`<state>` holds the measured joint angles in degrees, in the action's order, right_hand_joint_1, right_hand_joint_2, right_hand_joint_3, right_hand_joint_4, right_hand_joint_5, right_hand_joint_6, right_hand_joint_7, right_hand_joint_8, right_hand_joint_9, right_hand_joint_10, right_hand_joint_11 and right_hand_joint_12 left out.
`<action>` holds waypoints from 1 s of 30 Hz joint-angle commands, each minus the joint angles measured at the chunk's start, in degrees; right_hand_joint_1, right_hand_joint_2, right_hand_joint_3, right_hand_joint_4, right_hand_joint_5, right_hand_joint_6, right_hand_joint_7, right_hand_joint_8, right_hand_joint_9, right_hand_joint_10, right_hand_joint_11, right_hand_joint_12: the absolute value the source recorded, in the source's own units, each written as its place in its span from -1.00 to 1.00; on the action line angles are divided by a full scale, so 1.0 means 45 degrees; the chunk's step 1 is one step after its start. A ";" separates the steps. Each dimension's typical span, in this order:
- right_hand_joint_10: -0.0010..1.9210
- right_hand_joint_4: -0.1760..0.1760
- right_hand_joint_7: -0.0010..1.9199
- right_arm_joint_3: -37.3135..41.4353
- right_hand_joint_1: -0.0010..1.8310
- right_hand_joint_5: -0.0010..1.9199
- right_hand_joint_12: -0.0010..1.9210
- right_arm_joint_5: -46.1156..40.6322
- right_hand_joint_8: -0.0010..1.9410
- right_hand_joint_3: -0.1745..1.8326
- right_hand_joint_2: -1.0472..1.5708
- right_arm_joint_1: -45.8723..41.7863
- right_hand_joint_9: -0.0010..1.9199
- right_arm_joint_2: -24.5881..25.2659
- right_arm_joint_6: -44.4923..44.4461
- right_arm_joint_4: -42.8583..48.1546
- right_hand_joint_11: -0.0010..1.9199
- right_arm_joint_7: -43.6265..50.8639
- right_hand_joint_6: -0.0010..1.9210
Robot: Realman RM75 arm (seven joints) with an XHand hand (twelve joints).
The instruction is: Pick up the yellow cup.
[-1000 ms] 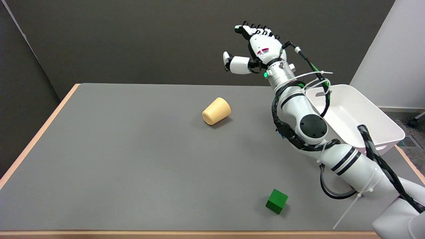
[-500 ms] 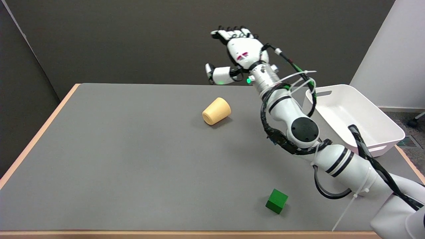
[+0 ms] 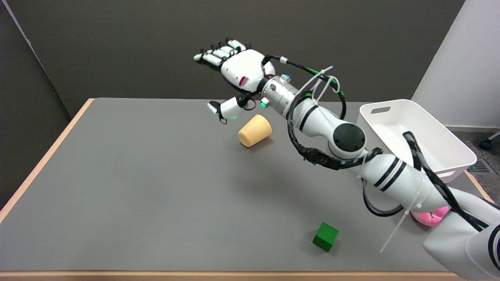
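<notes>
Yellow cup (image 3: 255, 130) on its side, below the raised hand (image 3: 237, 74).

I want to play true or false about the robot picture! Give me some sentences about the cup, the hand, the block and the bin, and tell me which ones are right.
1. The yellow cup lies on its side on the table. True.
2. The right hand is holding the cup. False: it is open in the air above the cup, holding nothing.
3. The green block sits inside the white bin. False: it sits on the table near the front edge.
4. The bin is at the table's right side. True.
5. The cup touches the block. False: they are far apart.
</notes>
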<state>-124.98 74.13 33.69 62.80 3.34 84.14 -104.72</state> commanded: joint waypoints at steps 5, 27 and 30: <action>-0.39 0.30 -0.89 0.0547 -0.46 -0.93 0.00 -0.1812 -0.71 0.16 0.24 0.0347 -0.92 -0.3209 -0.5253 -0.1717 -1.00 0.0858 -0.70; -0.44 0.27 -0.92 -0.0100 -0.38 -0.93 -0.07 -0.1739 -0.76 0.16 0.24 0.0072 -0.95 -0.2566 -0.5378 -0.4015 -1.00 0.1529 -0.79; -0.44 0.27 -0.92 -0.0011 -0.37 -0.93 -0.07 -0.1739 -0.76 0.16 0.24 0.0171 -0.96 -0.2191 -0.5420 -0.4483 -1.00 0.1989 -0.79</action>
<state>-123.68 67.03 33.63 49.19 -19.00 73.53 -99.00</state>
